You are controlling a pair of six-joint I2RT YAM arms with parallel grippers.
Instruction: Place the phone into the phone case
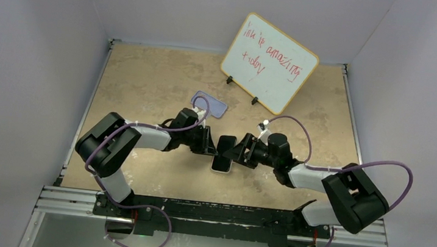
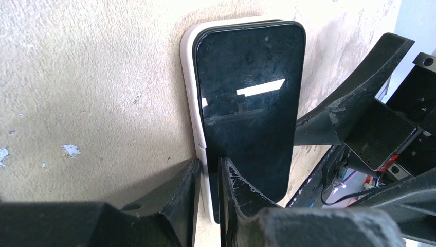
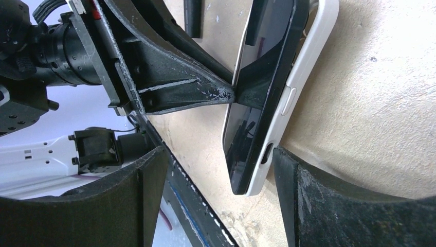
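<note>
The phone has a black screen and a white edge and sits at the table's middle, between both grippers. My left gripper is shut on its long edge. In the left wrist view the two fingers pinch the white edge of the phone. My right gripper is open. In the right wrist view its jaws stand wide around the phone's lower end, which is tilted up off the table, with the right-hand finger touching its white back. The lavender phone case lies flat behind the left gripper.
A whiteboard with red writing stands on clips at the back right. White walls enclose the tan table on three sides. A black rail runs along the near edge by the arm bases.
</note>
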